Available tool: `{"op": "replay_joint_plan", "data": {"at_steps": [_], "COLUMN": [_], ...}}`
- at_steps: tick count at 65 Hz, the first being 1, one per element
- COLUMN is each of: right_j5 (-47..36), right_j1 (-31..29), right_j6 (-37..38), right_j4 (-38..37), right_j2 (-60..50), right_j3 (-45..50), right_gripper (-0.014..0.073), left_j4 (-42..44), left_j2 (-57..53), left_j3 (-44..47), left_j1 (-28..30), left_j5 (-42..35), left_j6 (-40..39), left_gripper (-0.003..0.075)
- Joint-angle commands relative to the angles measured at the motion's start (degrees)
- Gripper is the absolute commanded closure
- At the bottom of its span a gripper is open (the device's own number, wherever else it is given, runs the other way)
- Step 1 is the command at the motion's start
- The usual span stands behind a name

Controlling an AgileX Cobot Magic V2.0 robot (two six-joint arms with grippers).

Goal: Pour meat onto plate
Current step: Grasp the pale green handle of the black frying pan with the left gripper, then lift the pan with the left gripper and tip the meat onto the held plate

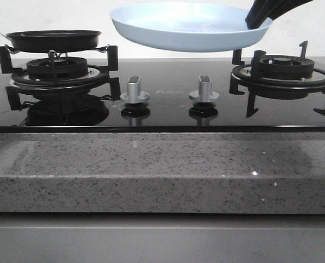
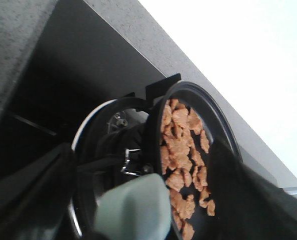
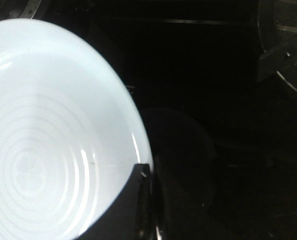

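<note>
The meat [image 2: 181, 150] is a heap of small reddish-brown pieces in the black frying pan [image 1: 53, 39], which sits level on the left burner [image 1: 58, 68]. In the left wrist view the pan's pale handle [image 2: 133, 210] lies between the two dark fingers [image 2: 28, 195] of my left gripper [image 2: 138, 200], with a gap on each side. My right gripper [image 1: 258, 19] is shut on the right rim of the pale-blue plate [image 1: 184, 27] and holds it level in the air over the hob's middle. The plate [image 3: 48, 140] is empty in the right wrist view, with one finger [image 3: 133, 200] over its rim.
The black glass hob [image 1: 162, 112] has two silver knobs [image 1: 134, 90] [image 1: 204, 90] at its middle. The right burner [image 1: 283, 74] with its black pan supports stands under the right arm. A grey speckled stone counter edge [image 1: 162, 170] runs along the front.
</note>
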Motion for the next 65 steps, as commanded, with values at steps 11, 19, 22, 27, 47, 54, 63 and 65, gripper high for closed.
{"op": "replay_joint_plan", "data": {"at_steps": [11, 19, 22, 27, 47, 54, 63, 65], "right_j5": [-2.1, -2.1, -2.1, -2.1, -2.1, -2.1, -2.1, -2.1], "right_j1": [-0.1, -0.1, -0.1, -0.1, -0.1, -0.1, -0.1, -0.1], "right_j6": [-0.4, -0.4, -0.4, -0.4, -0.4, -0.4, -0.4, -0.4], "right_j4": [1.9, 1.9, 1.9, 1.9, 1.9, 1.9, 1.9, 1.9], "right_j2": [-2.5, -2.5, -2.5, -2.5, -2.5, -2.5, -2.5, -2.5], "right_j3": [-1.7, -1.7, -1.7, -1.7, -1.7, -1.7, -1.7, -1.7], "right_gripper": [0.0664, 0.0664, 0.0664, 0.0664, 0.0664, 0.0664, 0.0664, 0.0664], "left_j4": [-4.1, -4.2, -4.2, -4.3, -4.3, -4.3, -5.5, -6.1], "left_j2": [-2.6, -2.6, -2.6, -2.6, -2.6, -2.7, -3.2, -3.3], "left_j3": [-2.0, -2.0, -2.0, -2.0, -2.0, -2.0, -2.0, -2.0], "left_j1": [-0.8, -0.8, -0.8, -0.8, -0.8, -0.8, -0.8, -0.8], "left_j5": [0.7, 1.3, 1.5, 2.2, 3.0, 3.2, 5.1, 5.5], "left_j6": [0.1, -0.3, -0.3, -0.4, -0.4, -0.4, -0.4, -0.4], "left_gripper": [0.0252, 0.0391, 0.0441, 0.0512, 0.0743, 0.0741, 0.0741, 0.0741]}}
